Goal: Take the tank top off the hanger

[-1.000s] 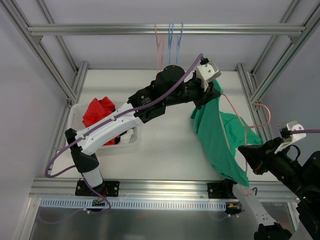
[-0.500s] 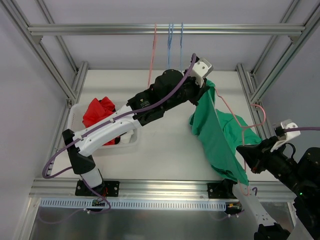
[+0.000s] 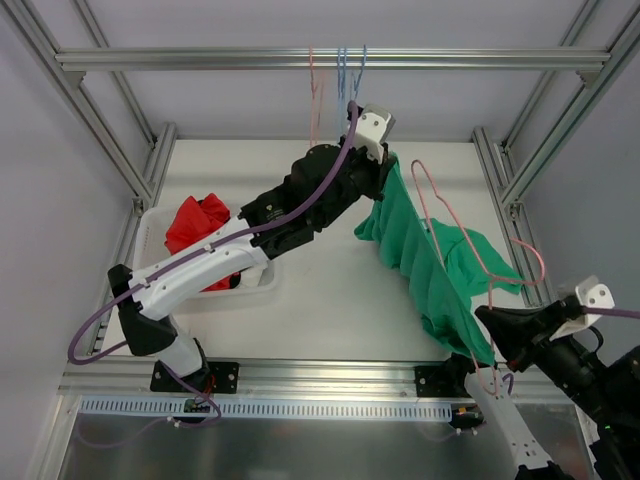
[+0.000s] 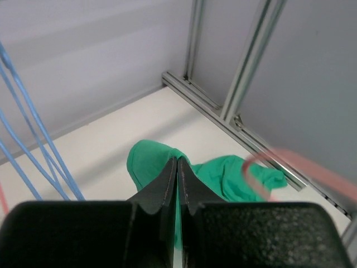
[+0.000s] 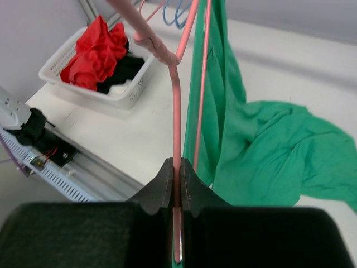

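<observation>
Left gripper point(image 4: 177, 162): fingers pressed together, with a thin sliver of green showing between them low in the left wrist view, so it is pinching the tank top point(image 3: 425, 265). From above, the pinch point itself is hidden behind the arm's wrist and camera mount. Right gripper point(image 5: 177, 164): fingers closed narrowly on the pink hanger point(image 5: 177, 111). The wire runs up out of the pinch, and its lower end is lost between the finger bodies. The tank top hangs as a pleated green band stretched from the left gripper at the back of the table point(image 3: 320, 290) down to the right gripper at the near right corner. A looser fold spreads toward the right rail and appears to lie on the table surface. I cannot tell whether either strap is looped over the hanger: the wire crosses in front of the cloth in both the top and right wrist views. In the left wrist view the hanger is only a pink blur. The right arm is cut off by the picture's lower right corner. A white basket point(image 3: 150, 225) of red cloth point(image 3: 195, 225) sits at the left, partly covered by the left arm. Blue wires point(image 4: 33, 139) hang nearby, their ends out of frame.
</observation>
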`<action>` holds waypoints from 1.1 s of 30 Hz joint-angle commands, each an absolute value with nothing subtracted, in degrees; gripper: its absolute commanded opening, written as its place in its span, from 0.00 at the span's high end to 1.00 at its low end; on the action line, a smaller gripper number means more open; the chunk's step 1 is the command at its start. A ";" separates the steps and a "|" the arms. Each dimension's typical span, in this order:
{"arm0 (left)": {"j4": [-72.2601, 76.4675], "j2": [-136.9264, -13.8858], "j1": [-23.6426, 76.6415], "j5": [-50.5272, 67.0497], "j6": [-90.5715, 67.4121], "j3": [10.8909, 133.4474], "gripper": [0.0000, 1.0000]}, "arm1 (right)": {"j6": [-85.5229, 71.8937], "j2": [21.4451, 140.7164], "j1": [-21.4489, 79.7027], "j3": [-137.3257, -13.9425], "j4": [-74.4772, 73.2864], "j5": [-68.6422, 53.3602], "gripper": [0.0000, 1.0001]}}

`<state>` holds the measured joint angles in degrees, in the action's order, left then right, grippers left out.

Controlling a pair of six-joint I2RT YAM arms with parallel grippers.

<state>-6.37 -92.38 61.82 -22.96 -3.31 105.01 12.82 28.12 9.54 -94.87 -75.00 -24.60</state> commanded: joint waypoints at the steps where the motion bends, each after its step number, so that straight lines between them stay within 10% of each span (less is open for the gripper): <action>1: -2.20 -86.33 61.79 -17.51 -6.58 100.21 1.00 | 9.94 24.00 10.11 -91.79 -62.43 -20.40 1.00; 14: 16.08 -70.84 68.55 28.75 -11.95 62.15 1.00 | -7.39 22.66 10.02 -51.16 39.16 -13.03 1.00; 27: 7.67 -63.02 73.04 10.92 -13.45 49.66 1.00 | 4.30 29.79 10.11 -74.45 -47.85 -15.21 1.00; 33: 2.03 -55.56 73.56 6.33 -13.27 46.33 0.23 | 5.89 38.04 10.11 -79.25 -53.79 -14.24 1.00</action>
